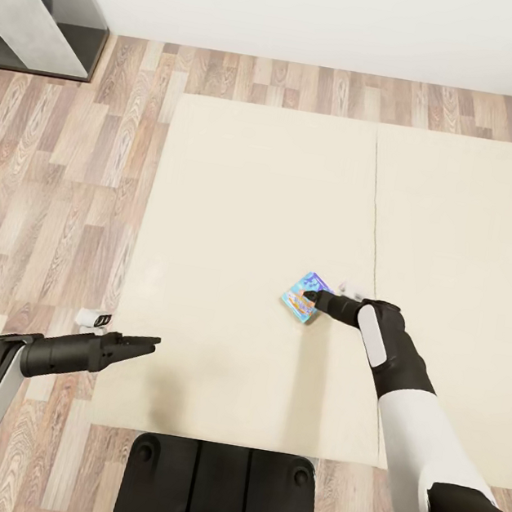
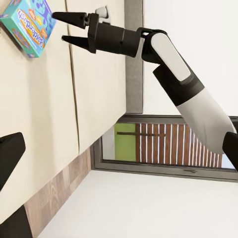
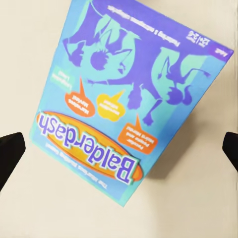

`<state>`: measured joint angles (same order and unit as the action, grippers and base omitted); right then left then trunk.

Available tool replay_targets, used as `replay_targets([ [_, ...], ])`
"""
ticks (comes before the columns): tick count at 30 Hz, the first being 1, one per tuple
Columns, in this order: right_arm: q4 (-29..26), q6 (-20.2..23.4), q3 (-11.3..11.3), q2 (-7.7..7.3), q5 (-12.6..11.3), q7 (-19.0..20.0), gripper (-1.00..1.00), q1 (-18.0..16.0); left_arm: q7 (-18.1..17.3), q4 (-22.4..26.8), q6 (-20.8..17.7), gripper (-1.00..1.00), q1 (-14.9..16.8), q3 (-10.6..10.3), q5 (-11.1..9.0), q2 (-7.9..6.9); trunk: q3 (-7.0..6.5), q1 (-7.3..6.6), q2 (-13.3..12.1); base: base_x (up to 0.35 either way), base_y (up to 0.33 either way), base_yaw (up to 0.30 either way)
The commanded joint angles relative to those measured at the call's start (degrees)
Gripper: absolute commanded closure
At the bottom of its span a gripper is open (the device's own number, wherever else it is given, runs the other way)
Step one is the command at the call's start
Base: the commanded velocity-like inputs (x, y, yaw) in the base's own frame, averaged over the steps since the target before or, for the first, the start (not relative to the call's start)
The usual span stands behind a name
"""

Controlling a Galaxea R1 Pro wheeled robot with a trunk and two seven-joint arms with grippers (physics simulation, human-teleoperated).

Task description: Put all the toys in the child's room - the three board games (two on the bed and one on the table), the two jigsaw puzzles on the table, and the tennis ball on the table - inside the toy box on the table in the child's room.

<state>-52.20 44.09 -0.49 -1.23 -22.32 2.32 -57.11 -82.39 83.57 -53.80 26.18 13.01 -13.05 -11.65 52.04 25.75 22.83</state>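
Observation:
A small blue board game (image 1: 306, 295) printed "Balderdash" lies flat on the bed (image 1: 255, 206), near the seam between the two cream mattress sections. My right gripper (image 1: 312, 300) is open and hovers at the box's right side. In the right wrist view the board game (image 3: 134, 94) lies below and between the two spread fingertips (image 3: 10, 153). The left wrist view shows the right gripper (image 2: 58, 27) open just beside the board game (image 2: 27, 25), without touching it. My left gripper (image 1: 143, 344) is open and holds nothing, low over the bed's left edge.
Wood-plank floor (image 1: 58, 200) runs along the bed's left side and far end. A grey cabinet (image 1: 46, 16) stands at the far left against the white wall. The grey headboard (image 2: 133, 54) and a window (image 2: 163, 144) appear behind my right arm. My base (image 1: 219, 490) is at the bed's near edge.

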Motion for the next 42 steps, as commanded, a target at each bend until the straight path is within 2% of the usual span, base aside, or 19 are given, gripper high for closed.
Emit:
replay_targets([
  [1, -0.05, -0.04, -0.05, -0.02, 0.17, 0.24, -1.0, -0.02, -0.13, 0.01, -0.6, -1.0, 0.01, 0.0, -0.06, -0.02, 0.06, 0.03, 0.09, 0.0, 0.0, 0.0],
  [14, -0.14, -3.93, 0.09, -0.37, 0.52, 0.0, -1.0, -0.3, 0.09, 0.01, -0.6, -1.0, 0.01, 0.05, 0.26, -0.53, 0.06, 0.03, 0.09, 0.0, 0.0, 0.0],
  [16, -0.04, -4.29, 0.11, -0.44, 1.26, -0.32, -1.0, -0.79, 0.15, 0.01, -0.6, -1.0, 0.01, 0.04, 0.28, -0.55, 0.06, 0.03, 0.09, 0.0, 0.0, 0.0],
  [21, 0.05, -5.37, -0.07, -0.27, 5.06, -0.86, -1.0, -1.29, 0.2, 0.0, -0.66, -1.0, 0.01, 0.01, 0.37, -0.56, 0.06, 0.03, 0.09, 0.0, 0.0, 0.0],
  [25, 0.04, -6.7, -0.27, -0.02, 6.44, -1.38, -1.0, -1.33, 0.21, 0.0, -0.68, -1.0, 0.01, 0.07, 0.39, -0.57, 0.06, 0.03, 0.09, 0.0, 0.0, 0.0],
  [42, 0.7, -8.35, -0.04, 0.91, 6.81, -4.01, -1.0, -1.05, 0.21, 0.01, -0.69, -1.0, 0.01, 0.08, 0.39, -0.77, 0.06, 0.03, 0.09, 0.0, 0.0, 0.0],
])
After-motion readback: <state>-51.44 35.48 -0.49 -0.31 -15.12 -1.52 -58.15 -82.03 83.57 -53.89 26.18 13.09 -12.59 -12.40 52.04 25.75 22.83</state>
